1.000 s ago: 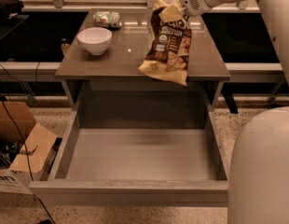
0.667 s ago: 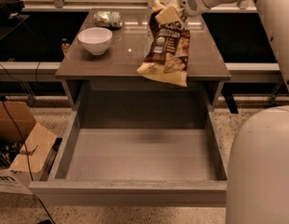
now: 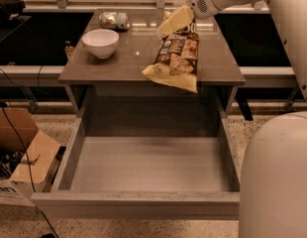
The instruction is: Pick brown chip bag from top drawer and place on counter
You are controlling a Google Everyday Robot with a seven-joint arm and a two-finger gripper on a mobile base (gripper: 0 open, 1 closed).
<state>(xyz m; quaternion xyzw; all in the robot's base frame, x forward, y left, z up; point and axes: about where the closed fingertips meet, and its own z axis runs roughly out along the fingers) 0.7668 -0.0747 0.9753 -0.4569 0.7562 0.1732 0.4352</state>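
While the top drawer (image 3: 148, 165) stands pulled open below the counter (image 3: 128, 63), the gripper (image 3: 185, 15) hangs over the counter's back right part, open at the cream top end of the brown chip bag (image 3: 176, 58), whose lower end lies at the counter's front edge; a white bowl (image 3: 100, 42) sits on the counter's left

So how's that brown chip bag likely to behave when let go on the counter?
Probably floppy: the brown chip bag sagged from the hand that pinched its top end. Likely light, since one pinched end carried it. Its lower corner overhangs the counter above the open top drawer, so it may slip off.
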